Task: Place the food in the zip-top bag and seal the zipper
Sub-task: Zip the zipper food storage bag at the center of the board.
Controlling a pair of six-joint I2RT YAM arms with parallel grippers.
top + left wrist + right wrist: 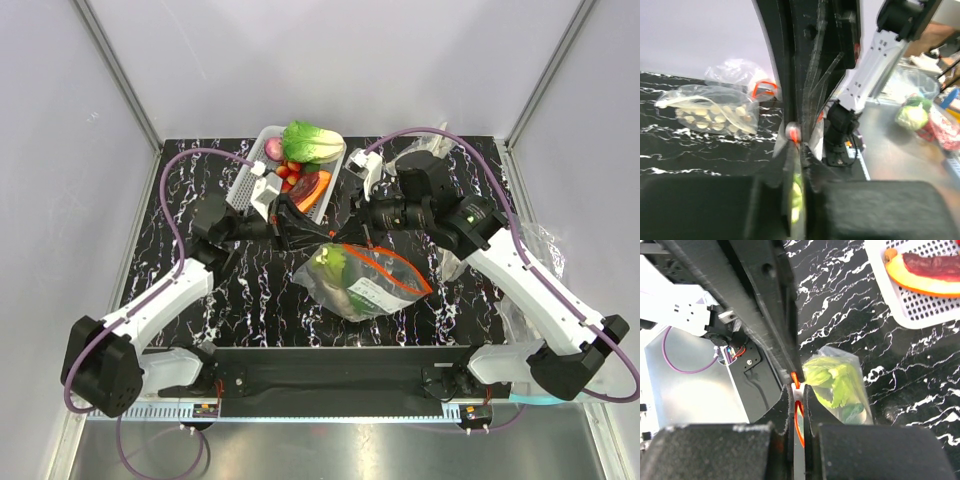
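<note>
The left gripper (795, 165) has its fingers pressed together on a thin fold of clear plastic, with a red-orange spot of the zipper (794, 134) showing just above the pads. The right gripper (796, 405) is clamped the same way, the same strip running down between its own fingers. In the top view the two meet almost tip to tip at one end of the mouth of the zip-top bag (400, 285), left from the left and right from the far right (which hand pinches further along the strip cannot be told). From that shared pinch the zipper's long axis runs away to the right and toward the near edge of the table (200, 300), so nearly all of its unpinched length lies on the right arm's side. By that lie the right gripper looks better placed to run along it while the left anchors the end. The pouch spreads from the strip toward the near left, so its mouth faces far right and its closed bottom points toward the arm bases. The food (330, 262) sits inside near the pinched end, green leaves against the plastic and paler pieces below, so filling looks done. Whether any of the strip is already pressed shut is not visible.
</note>
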